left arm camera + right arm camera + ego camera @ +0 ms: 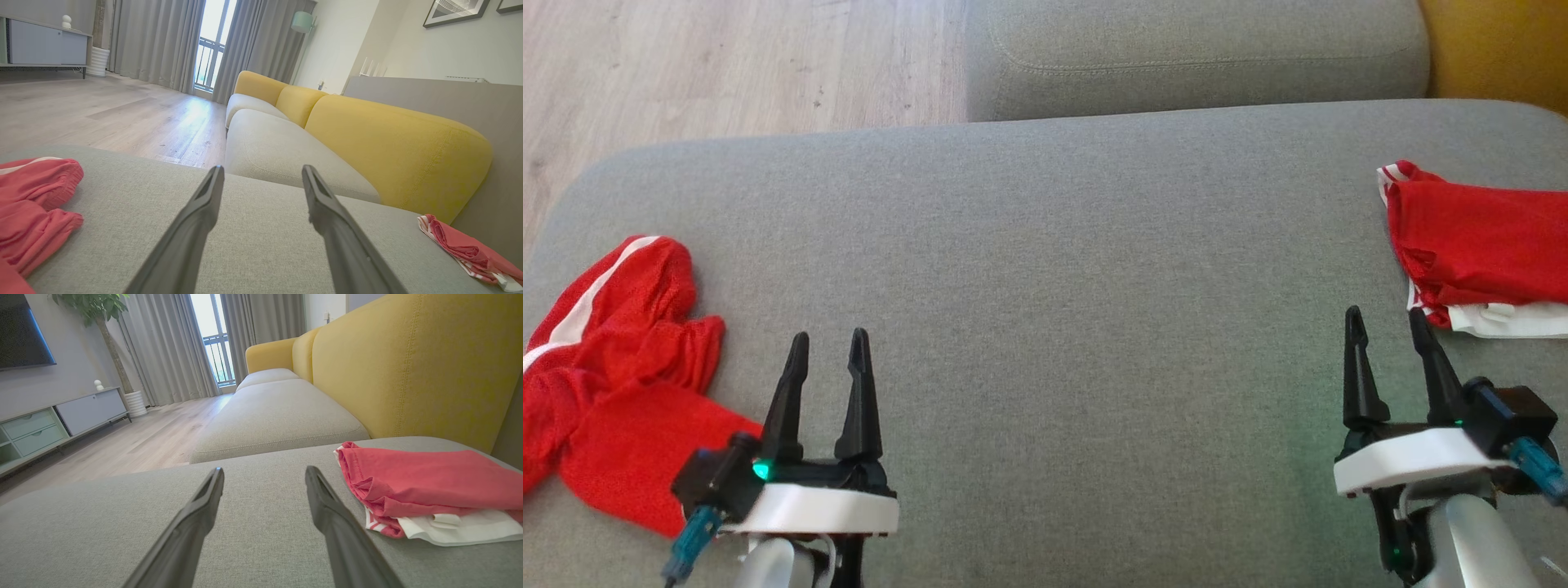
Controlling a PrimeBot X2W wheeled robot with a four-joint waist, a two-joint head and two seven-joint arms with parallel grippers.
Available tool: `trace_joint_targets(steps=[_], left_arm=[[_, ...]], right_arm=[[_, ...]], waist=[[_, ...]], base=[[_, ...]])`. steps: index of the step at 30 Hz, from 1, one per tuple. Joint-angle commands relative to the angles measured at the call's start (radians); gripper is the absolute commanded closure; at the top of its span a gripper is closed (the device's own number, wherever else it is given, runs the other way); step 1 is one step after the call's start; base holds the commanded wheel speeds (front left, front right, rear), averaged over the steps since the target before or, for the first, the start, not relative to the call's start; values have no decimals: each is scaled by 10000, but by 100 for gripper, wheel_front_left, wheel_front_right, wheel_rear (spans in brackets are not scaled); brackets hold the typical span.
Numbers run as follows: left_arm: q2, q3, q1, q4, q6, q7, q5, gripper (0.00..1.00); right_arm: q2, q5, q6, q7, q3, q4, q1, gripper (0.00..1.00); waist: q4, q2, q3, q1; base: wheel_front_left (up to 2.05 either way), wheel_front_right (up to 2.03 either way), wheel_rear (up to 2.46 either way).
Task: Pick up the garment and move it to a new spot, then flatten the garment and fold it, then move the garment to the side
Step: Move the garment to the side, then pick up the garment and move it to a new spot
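Nearest: left gripper [829, 335] is seen low over the grey cushion [1054, 286], jaws spread apart, nothing between them. Right gripper [1386, 312] is likewise spread and empty. No cloth is touched by either.

Just beside the left gripper, on its outer side: crumpled red garment [613, 384] with a white stripe, bunched and unflattened, lying on the cushion's left end. Taken to be the task's thing.

Near the right gripper, a little beyond its fingertips: folded red-and-white garment [1478, 245], stacked neatly at the cushion's right edge. Judged to be already finished and set aside.

Step in hand, as judged: the start of the pick-up; nothing is lifted yet. For the next move, the left gripper would need to be turned outward and lowered onto a raised fold of the crumpled garment, then closed. The open middle of the cushion between the two grippers is judged the likely new spot. Loose mesh-like cloth may drag or unfold unevenly when lifted.

Farther: second seat cushion [1201, 49], yellow backrest [1494, 49], wooden floor [727, 65].

Containers: no basket or bin is noted on the couch. Across the room, a low cabinet [61, 420] is seen with drawers shut, contents hidden. A white ribbed planter [136, 404] holds a leafy tree [94, 306].
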Motion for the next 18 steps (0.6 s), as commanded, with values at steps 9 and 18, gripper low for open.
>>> trace_joint_targets(steps=[9, 18], left_arm=[[60, 353, -241, -261, 15, -65, 1, 0], [60, 663, -267, -111, 21, -65, 173, 0]], right_arm=[[-19, 106, 67, -159, 204, -159, -288, 0], [-19, 316, 67, -185, 918, -361, -204, 0]], waist=[[89, 0, 9, -1], [990, 0, -39, -1]], base=[[0, 0, 0], [0, 0, 0]])
